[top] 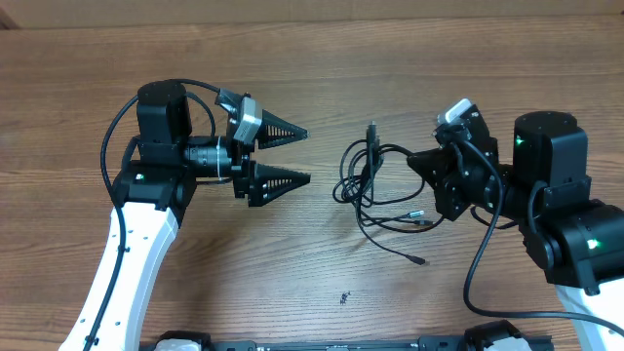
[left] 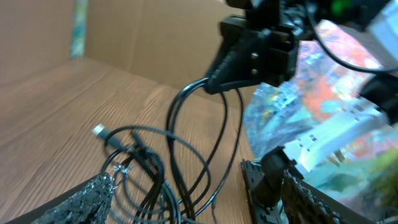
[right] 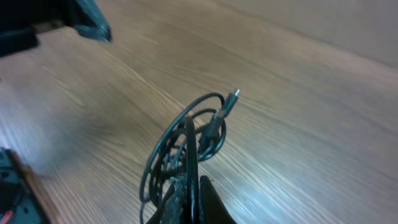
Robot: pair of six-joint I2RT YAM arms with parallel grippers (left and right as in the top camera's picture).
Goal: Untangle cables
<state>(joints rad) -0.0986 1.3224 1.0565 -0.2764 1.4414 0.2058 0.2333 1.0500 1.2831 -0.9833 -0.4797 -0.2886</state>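
**A:** Where are the cables (top: 375, 185)?

**B:** In a bundle of black loops hanging in the air from my right gripper, between my two grippers and much nearer the right one. One strand trails out of the bundle toward my side of the table and ends in a small plug (top: 417, 260).

**A:** What is your right gripper (top: 421, 164) doing?

**B:** Its fingers are together, clamped on the cables at the right edge of the bundle. From its own wrist camera, a black strand runs up from between the fingers of that gripper (right: 189, 199) into the loops (right: 186, 143). From my left wrist camera, two strands leave the tip of the right gripper (left: 214, 81) and curve down to the bundle (left: 155, 162).

**A:** And your left gripper (top: 308, 156)?

**B:** Its fingers are spread wide and hold nothing. The tips point at the bundle. From overhead there is bare wood between them and the nearest loop, so they are not touching it.

**A:** What does the left wrist camera show?

**B:** My left gripper (left: 180, 205) frames the loops, one finger low at each side of the picture. A silver-tipped plug (left: 99, 130) hangs at the left of the bundle.
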